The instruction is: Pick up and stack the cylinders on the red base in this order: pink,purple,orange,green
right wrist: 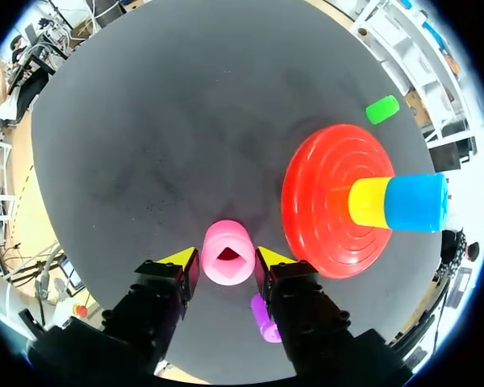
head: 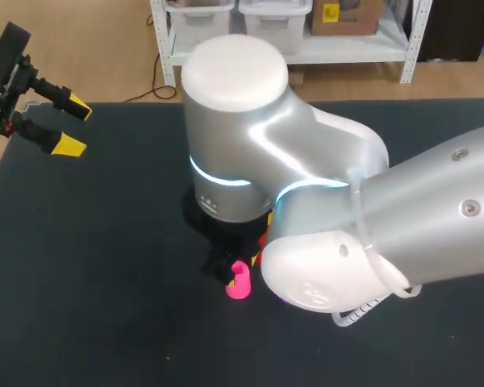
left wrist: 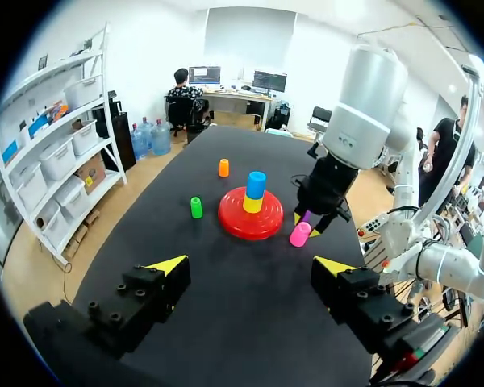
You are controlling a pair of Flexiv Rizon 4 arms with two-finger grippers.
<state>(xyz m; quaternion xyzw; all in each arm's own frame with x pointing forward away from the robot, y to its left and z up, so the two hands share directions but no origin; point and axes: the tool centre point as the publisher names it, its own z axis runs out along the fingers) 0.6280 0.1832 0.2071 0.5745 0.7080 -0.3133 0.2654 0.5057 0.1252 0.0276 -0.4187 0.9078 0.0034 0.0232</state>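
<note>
My right gripper (right wrist: 226, 262) is shut on the pink cylinder (right wrist: 227, 252), a yellow tip pressing each side, low over the table beside the red base (right wrist: 323, 201). A yellow cylinder (right wrist: 367, 201) with a blue cylinder (right wrist: 415, 201) on top stands on the base's centre. The purple cylinder (right wrist: 264, 316) lies under the right gripper's finger. Beyond the base sit the green cylinder (left wrist: 196, 207) and, farther off, the orange cylinder (left wrist: 223, 167). My left gripper (head: 73, 126) hangs open at the far left corner, holding nothing. In the head view the right arm hides the base; the pink cylinder (head: 240, 282) shows below it.
The black table top (head: 81, 266) stretches bare between my left gripper and the base. My bulky right arm (head: 347, 226) spans the table's middle and right side.
</note>
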